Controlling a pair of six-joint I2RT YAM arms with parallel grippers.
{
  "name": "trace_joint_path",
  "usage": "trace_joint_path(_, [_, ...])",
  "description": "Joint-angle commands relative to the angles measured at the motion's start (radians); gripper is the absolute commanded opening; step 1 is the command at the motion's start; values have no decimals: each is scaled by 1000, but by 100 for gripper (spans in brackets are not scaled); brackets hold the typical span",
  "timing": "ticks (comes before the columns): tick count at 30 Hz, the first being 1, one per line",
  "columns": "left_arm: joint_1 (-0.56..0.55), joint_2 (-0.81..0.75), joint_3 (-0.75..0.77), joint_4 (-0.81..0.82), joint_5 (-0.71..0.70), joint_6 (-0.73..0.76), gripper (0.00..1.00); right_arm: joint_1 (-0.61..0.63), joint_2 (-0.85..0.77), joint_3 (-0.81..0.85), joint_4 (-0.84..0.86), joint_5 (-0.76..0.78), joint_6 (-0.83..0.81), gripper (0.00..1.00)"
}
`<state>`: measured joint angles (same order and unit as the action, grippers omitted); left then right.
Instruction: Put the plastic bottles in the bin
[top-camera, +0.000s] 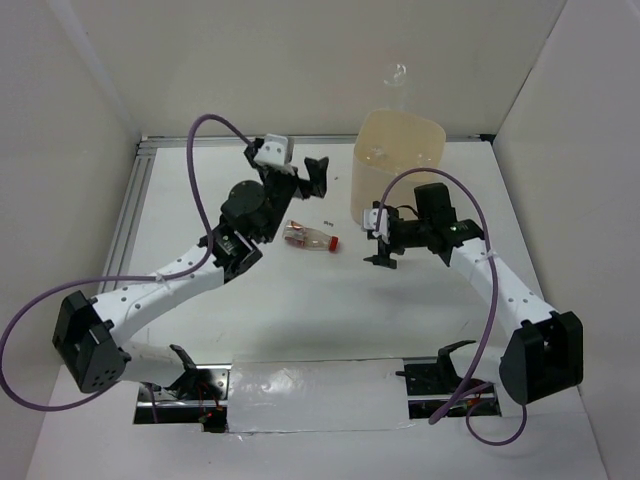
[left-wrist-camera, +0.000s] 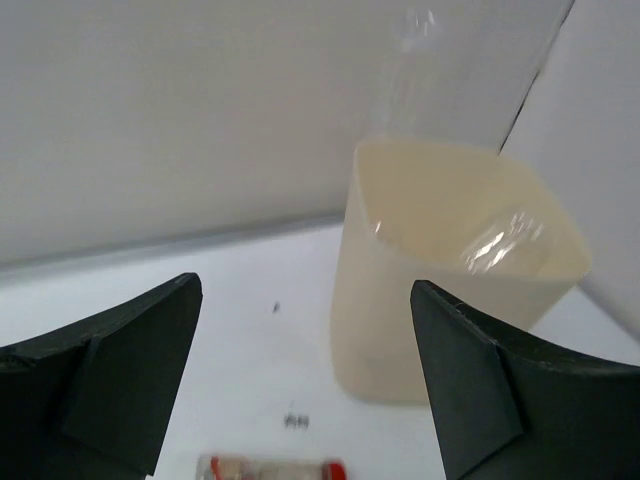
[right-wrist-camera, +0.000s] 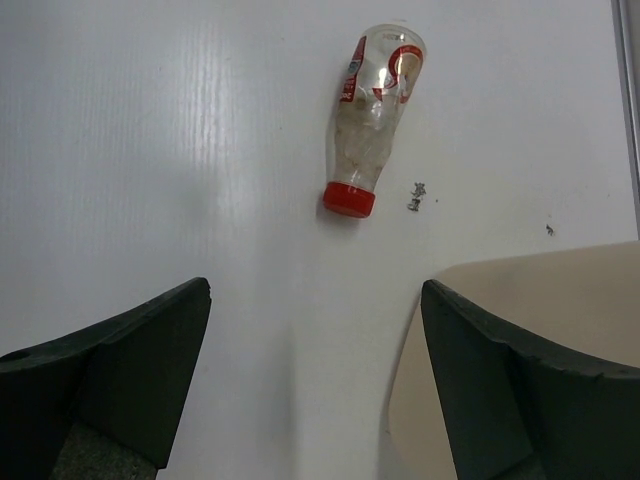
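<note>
A short clear bottle with a red cap (top-camera: 310, 237) lies on its side on the white table, left of the bin (top-camera: 398, 168). The bin is tall and cream-beige. A clear bottle (top-camera: 396, 78) sticks up above its rim, and a crinkled clear bottle (left-wrist-camera: 505, 240) shows inside it. My left gripper (top-camera: 305, 178) is open and empty, behind the red-capped bottle (left-wrist-camera: 270, 468) and facing the bin (left-wrist-camera: 440, 300). My right gripper (top-camera: 381, 242) is open and empty, hanging over the table beside the bin's (right-wrist-camera: 545, 340) near wall. The red-capped bottle (right-wrist-camera: 370, 120) lies ahead of it.
White walls enclose the table on three sides. A metal rail (top-camera: 135, 200) runs along the left and back edges. A small dark speck (right-wrist-camera: 417, 196) lies near the bottle's cap. Both arm bases stand at the near edge.
</note>
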<state>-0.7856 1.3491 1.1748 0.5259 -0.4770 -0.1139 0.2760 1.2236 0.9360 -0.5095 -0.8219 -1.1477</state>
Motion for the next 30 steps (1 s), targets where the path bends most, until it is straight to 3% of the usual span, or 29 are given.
trace_joint_path(1, [6,-116,-105,-49,-52,-134,98,19,-32,-14,101,40,68,93])
trace_joint_path(8, [16,-284,-351,-233,-84,-348,98,37,-12,-25,112,79,117,95])
trace_joint_path(21, [25,-343,-420,-363,-51,-483,100,35,-12,-6,100,121,177,95])
trace_joint_path(28, [25,-323,-420,-385,-22,-517,100,-20,-93,-39,132,152,293,73])
trace_joint_path(30, [34,-323,-420,-372,-12,-517,100,1,-78,-28,195,152,305,60])
